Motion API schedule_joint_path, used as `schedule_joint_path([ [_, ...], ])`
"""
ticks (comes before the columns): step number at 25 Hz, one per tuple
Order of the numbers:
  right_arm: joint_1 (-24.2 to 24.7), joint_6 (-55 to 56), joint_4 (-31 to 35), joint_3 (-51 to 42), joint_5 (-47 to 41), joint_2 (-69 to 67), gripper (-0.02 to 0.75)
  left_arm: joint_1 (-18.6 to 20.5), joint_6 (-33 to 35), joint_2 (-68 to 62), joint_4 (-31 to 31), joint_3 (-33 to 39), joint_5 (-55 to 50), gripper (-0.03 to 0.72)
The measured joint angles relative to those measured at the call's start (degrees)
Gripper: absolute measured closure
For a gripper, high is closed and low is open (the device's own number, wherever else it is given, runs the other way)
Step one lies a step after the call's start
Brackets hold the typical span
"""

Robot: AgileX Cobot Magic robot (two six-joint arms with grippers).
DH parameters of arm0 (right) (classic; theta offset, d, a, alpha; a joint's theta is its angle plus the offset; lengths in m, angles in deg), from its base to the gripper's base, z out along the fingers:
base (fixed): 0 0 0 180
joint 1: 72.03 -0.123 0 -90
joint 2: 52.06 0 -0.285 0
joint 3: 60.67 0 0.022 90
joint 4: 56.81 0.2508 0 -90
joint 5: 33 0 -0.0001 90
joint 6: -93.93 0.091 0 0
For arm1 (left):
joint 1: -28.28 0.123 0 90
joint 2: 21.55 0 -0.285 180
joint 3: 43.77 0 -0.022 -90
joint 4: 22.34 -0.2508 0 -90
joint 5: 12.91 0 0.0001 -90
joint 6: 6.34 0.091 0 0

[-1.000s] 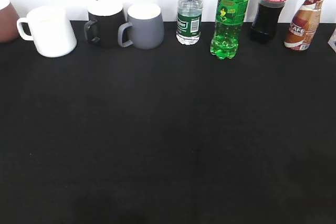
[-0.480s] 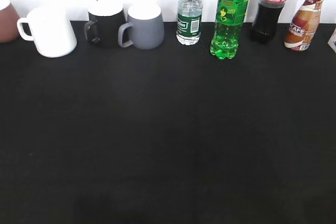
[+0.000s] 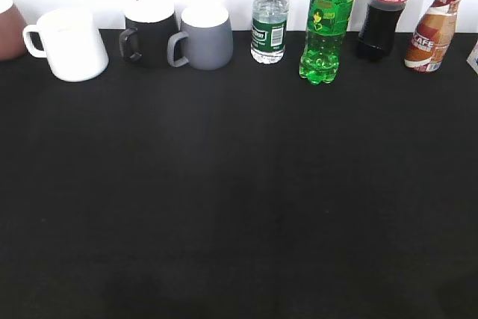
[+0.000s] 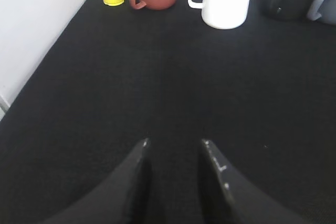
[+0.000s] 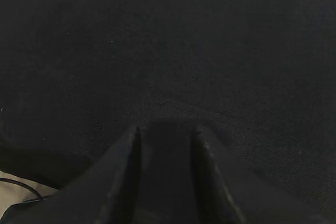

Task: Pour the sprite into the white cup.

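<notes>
Along the top edge of the exterior frame, the sprite (image 3: 326, 24) stood upright right of centre, the white cup (image 3: 71, 44) at upper left; both grippers, left gripper (image 4: 174, 143) and right gripper (image 5: 167, 128), hung parted, empty, over black cloth (image 3: 239, 199)

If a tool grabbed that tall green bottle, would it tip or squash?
The sprite is tall on a narrow lobed base, so a high push would probably tip it. Its thin translucent plastic may flex when squeezed. Liquid shows low down, so probably fairly heavy.
</notes>
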Motion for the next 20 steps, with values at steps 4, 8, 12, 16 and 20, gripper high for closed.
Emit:
schedule_joint_path([
  [4, 9.51, 0.0, 0.6, 0.0, -0.01, 0.0, 0.496, 0.0, 0.0, 0.0, 0.0, 0.0, 0.0, 0.449],
  [8, 20.94, 0.0, 0.59, 0.0, -0.01, 0.0, 0.496, -4.37, 0.0, 0.0, 0.0, 0.0, 0.0, 0.449],
  [12, 21.11, 0.07, 0.59, 0.0, -0.01, 0.0, 0.496, -12.7, 0.0, 0.0, 0.0, 0.0, 0.0, 0.449],
  [16, 21.11, 0.0, 0.59, 0.0, -0.01, 1.86, 0.496, -8.52, 0.0, 0.0, 0.0, 0.0, 0.0, 0.449],
  [20, 21.11, 0.04, 0.71, 0.0, -0.04, 9.52, 0.496, -5.74, 0.0, 0.0, 0.0, 0.0, 0.0, 0.449],
])
